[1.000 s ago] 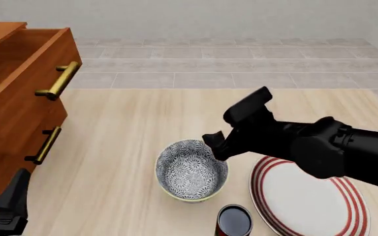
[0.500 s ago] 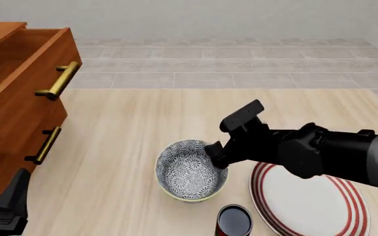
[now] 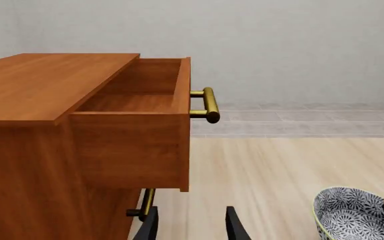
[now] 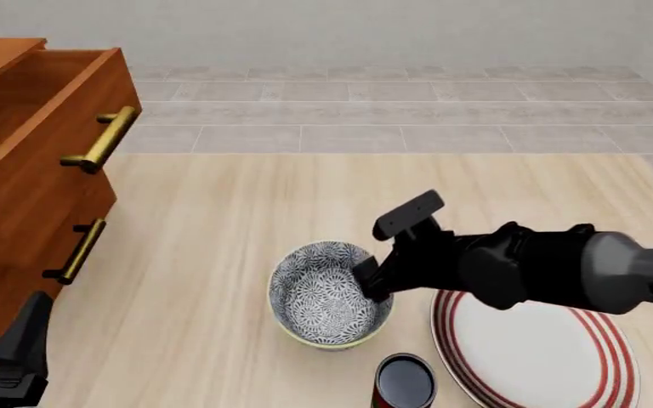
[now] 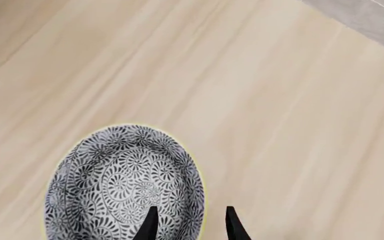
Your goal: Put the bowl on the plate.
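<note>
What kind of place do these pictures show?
Probably a simulated home dining or kitchen corner: a pale wooden table with a grey-and-white floral bowl and a red-ringed white plate, an orange-brown wooden drawer cabinet, and grey floor tiles behind.

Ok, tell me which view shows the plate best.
The front view: the plate lies at the table's near right with its red rings plain, though the right arm and the picture edge cut it off. Neither wrist view shows the plate at all.

Both arms are matte black, the right arm thick and rounded with tapered black fingertips.
</note>
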`<move>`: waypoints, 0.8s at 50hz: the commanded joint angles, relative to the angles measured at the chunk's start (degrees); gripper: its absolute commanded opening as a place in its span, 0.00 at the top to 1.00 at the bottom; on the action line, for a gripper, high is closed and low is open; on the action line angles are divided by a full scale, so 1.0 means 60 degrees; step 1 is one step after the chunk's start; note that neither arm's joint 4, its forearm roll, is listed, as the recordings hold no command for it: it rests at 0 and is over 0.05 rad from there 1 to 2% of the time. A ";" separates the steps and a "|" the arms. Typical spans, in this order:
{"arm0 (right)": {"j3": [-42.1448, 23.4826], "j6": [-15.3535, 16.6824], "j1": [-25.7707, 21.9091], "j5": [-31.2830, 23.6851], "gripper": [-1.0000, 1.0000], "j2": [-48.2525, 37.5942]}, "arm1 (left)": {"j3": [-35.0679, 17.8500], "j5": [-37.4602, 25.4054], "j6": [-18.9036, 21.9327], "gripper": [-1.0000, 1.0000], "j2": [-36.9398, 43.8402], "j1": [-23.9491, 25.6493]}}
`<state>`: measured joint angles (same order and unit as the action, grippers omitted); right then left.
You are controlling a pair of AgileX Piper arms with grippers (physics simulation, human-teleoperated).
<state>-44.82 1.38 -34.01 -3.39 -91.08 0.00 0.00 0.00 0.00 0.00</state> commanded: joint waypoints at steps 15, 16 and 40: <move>0.0251 -0.0244 0.0026 0.0415 0.00 -0.0740 | 0.0000 0.0000 0.0000 0.00 0.0000 0.0000; 0.0253 -0.0244 0.0036 0.0423 0.00 -0.0770 | 0.0000 0.0000 0.0000 0.00 0.0000 0.0000; 0.0564 -0.0213 0.0069 0.0725 0.00 -0.0971 | 0.0000 0.0000 0.0000 0.00 0.0000 0.0000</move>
<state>-41.85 0.13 -33.48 0.49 -96.23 0.00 0.00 0.00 0.00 0.00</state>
